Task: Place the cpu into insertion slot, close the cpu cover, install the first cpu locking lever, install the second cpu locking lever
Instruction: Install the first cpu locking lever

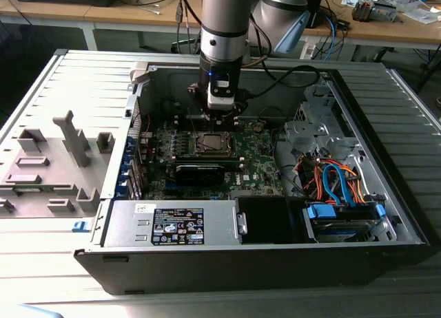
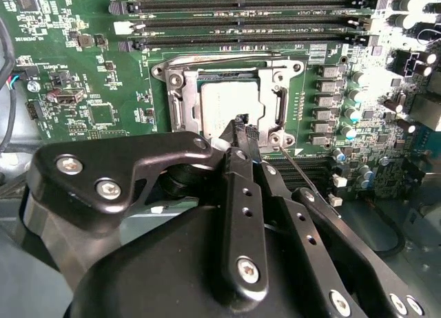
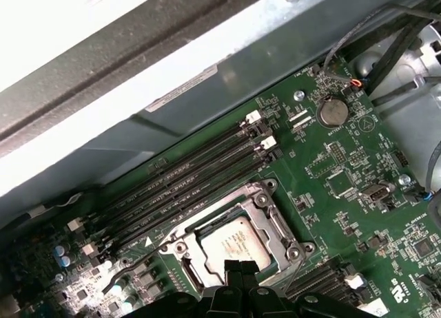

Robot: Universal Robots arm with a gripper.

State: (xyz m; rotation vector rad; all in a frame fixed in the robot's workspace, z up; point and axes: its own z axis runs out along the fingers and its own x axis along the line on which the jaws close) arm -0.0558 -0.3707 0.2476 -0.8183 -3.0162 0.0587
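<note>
The cpu (image 2: 224, 101) lies flat in the insertion slot (image 1: 210, 144) on the green board, its silver-grey top showing. The cpu cover (image 2: 284, 84) is down around it, and the chip shows through its window. My gripper (image 2: 241, 123) is shut with nothing between its black fingers, and its tip hovers at the cover's edge nearest the arm. In the first wrist view the gripper (image 3: 238, 267) sits just over the cpu (image 3: 234, 241). One thin locking lever (image 2: 227, 57) runs along the cover's memory-slot side. A second lever rod (image 2: 300, 172) slants away from a socket corner.
Long memory slots (image 2: 241, 18) lie beside the socket. A black card (image 1: 200, 171), a power supply (image 1: 172, 225) and a drive bay with coloured cables (image 1: 337, 184) fill the case. The case wall (image 3: 207, 104) stands close behind the board. A grey fixture (image 1: 52, 163) sits at the exterior view's left.
</note>
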